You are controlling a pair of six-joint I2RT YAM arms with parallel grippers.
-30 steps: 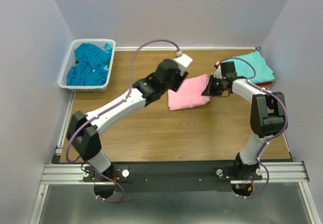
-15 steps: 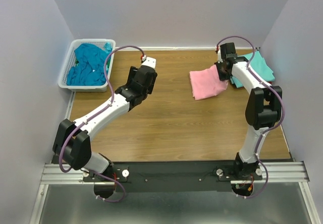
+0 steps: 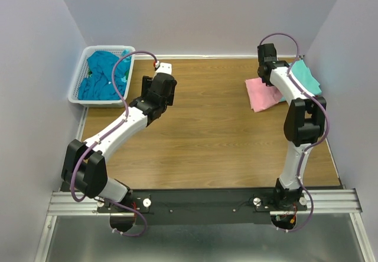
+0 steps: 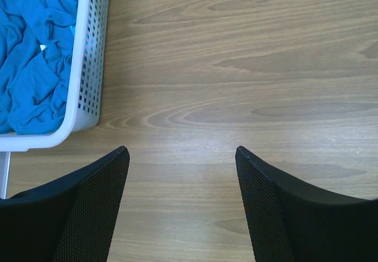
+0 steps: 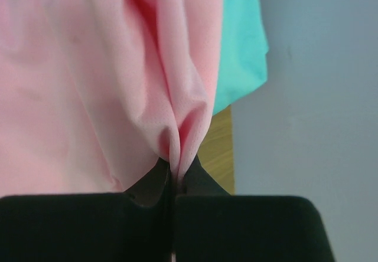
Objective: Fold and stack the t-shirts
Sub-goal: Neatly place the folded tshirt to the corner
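My right gripper point(image 5: 176, 164) is shut on a bunched fold of the light pink t-shirt point(image 5: 88, 85). From above, that gripper point(image 3: 266, 79) holds the pink t-shirt point(image 3: 261, 94) at the back right of the table, its right edge against the folded light aqua t-shirt point(image 3: 308, 76). The aqua t-shirt point(image 5: 242, 43) shows just behind the pink one. Teal-blue t-shirts point(image 3: 103, 73) lie crumpled in the basket. My left gripper point(image 4: 182, 156) is open over bare wood, just right of the basket, with nothing between its fingers.
The white lattice basket point(image 3: 75, 89) stands at the back left corner; its wall point(image 4: 88, 67) is close to my left fingers. Grey walls enclose the table on three sides, and the right wall point(image 5: 319, 97) is close behind the aqua shirt.
My right gripper carried the pink t-shirt from the table's middle to the back right beside the aqua one. My left gripper opened wider and swung left toward the basket.
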